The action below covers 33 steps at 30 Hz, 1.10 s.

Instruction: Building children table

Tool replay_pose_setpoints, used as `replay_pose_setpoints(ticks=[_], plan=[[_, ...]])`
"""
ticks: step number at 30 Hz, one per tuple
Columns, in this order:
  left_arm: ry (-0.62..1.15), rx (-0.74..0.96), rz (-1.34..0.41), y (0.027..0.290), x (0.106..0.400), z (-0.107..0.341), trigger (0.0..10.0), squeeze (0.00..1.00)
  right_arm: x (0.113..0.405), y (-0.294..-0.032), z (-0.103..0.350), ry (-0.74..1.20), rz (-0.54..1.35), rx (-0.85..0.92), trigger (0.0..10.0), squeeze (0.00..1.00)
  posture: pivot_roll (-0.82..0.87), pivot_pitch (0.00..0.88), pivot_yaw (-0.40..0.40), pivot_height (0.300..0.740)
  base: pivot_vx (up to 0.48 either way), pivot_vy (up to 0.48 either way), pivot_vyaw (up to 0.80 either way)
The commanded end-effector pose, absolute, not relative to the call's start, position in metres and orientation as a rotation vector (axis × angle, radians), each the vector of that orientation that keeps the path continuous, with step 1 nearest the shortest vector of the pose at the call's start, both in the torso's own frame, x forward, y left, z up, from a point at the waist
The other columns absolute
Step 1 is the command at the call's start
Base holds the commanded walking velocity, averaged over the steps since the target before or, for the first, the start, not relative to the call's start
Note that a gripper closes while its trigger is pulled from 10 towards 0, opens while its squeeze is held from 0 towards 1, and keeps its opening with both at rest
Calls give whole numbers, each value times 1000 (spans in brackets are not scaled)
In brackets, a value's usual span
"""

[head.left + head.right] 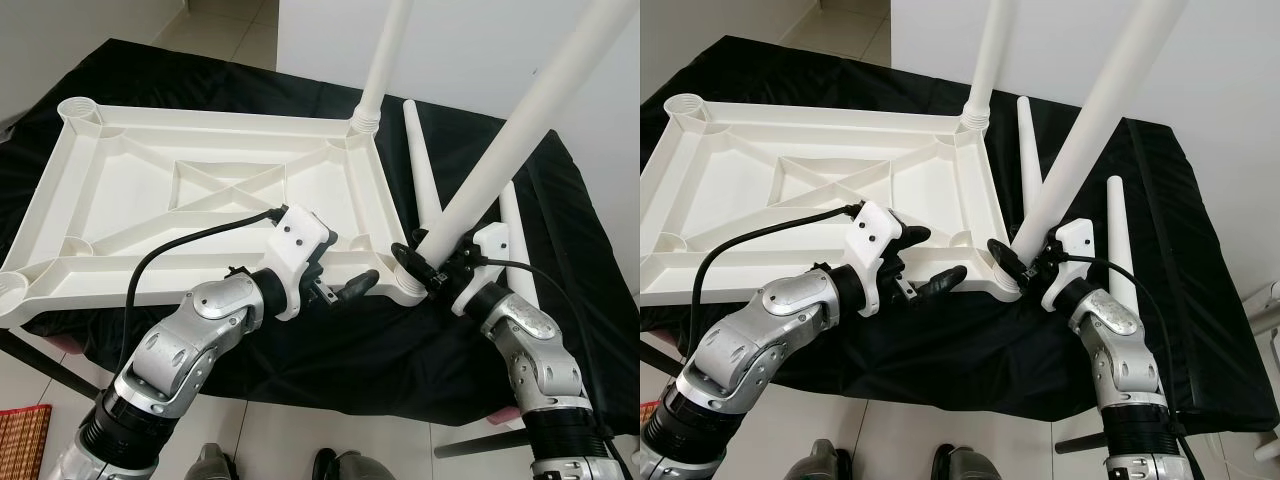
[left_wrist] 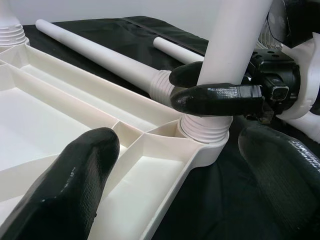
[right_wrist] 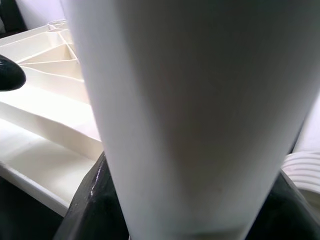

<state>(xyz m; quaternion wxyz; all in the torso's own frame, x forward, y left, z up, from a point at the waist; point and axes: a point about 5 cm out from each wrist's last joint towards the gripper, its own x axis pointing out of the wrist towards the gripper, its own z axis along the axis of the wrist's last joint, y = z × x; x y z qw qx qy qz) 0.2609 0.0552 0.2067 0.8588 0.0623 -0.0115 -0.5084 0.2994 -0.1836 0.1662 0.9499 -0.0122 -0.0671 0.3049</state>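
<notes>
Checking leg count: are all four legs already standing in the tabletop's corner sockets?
No: two legs stand in sockets of the tabletop, while two more lie loose on the black cloth.

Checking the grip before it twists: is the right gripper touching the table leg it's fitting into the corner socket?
Touching. In the left wrist view the right gripper has its black fingers wrapped around the table leg, just above the corner socket.

Two upright legs block the right side: the far leg at top centre, and the near leg slanting from the lower-centre corner socket toward the upper right. The right gripper clamps that leg's base. Two loose legs lie between tabletop and cloth edge. Open room over the tabletop's left half.
</notes>
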Motion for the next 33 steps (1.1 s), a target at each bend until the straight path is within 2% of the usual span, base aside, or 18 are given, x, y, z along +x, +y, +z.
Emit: replay_pose_setpoints(ticks=[1, 9, 11, 17, 19, 27, 33], plan=[[-9, 123, -1140, 51, 256, 205, 10000, 0, 297, -182, 163, -125, 567, 5, 10000, 0, 44, 154, -80, 740, 0, 0, 0], [-8, 120, -1143, 50, 255, 204, 10000, 0, 298, -177, 159, -105, 420, 0, 10000, 0, 42, 149, -83, 740, 0, 0, 0], [-7, 119, -1146, 49, 254, 204, 10000, 0, 297, -169, 159, -109, 363, 22, 10000, 0, 41, 144, -84, 740, 0, 0, 0], [-7, 119, -1149, 49, 254, 204, 10000, 0, 295, -163, 158, -114, 306, 31, 10000, 0, 41, 144, -84, 740, 0, 0, 0], [-7, 121, -1151, 49, 254, 204, 10000, 0, 293, -156, 156, -107, 149, 25, 10000, 0, 42, 139, -84, 740, 0, 0, 0], [-11, 115, -1147, 48, 254, 204, 10000, 0, 285, -142, 156, -138, -110, 50, 10000, 0, 59, 120, -100, 740, 0, 0, 0], [-10, 115, -1145, 49, 254, 204, 10000, 0, 285, -143, 157, -134, -151, 53, 10000, 0, 58, 115, -97, 740, 0, 0, 0]])
